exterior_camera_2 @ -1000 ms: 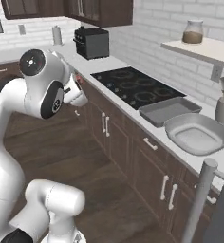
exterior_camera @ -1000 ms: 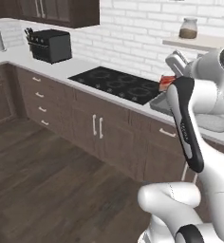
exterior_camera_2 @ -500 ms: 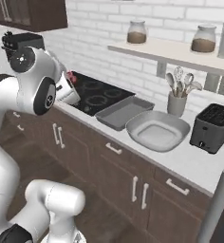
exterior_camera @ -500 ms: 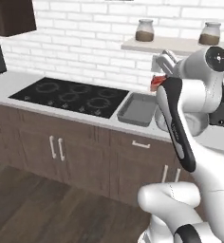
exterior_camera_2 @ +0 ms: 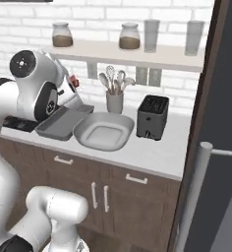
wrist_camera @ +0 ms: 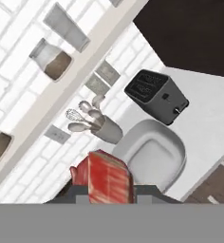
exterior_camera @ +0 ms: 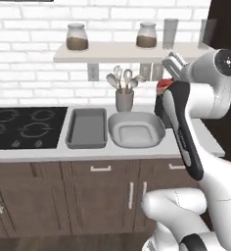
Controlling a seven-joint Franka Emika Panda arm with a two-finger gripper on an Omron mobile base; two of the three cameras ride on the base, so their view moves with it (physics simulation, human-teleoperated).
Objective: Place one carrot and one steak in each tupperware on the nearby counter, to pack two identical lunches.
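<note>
Your gripper is pinched tight on a steak — held high, short of the oval tupperware, left of the toaster — not yet ready to drop in.

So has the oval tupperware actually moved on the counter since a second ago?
No. The oval tupperware sits beside the rectangular tray, as before; the camera moved.

My three cameras, all set toward one counter

My base views look forward and down from behind me, left and right; both share the oval tupperware; my hand view tilts closer toward it.
</note>
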